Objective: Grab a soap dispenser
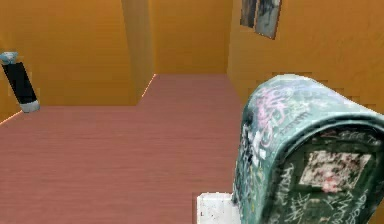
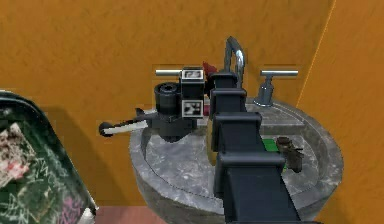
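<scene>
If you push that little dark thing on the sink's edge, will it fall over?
Probably: the little dark thing looks small and light, so a nudge may tip it. It stands near the rim of the sink, so it might drop off.

Forward view overlooks floor (image 1: 120, 150); arm side view faces the near sink (image 2: 170, 172); both catch the bin (image 1: 310, 150).

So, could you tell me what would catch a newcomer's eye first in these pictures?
Most striking is the rounded green container scribbled with graffiti, bulking at the forward view's lower right against the orange walls. In the arm side view, the dark arm reaches over a round grey stone basin with a metal tap, and the gripper points out past the basin's left rim.
</scene>
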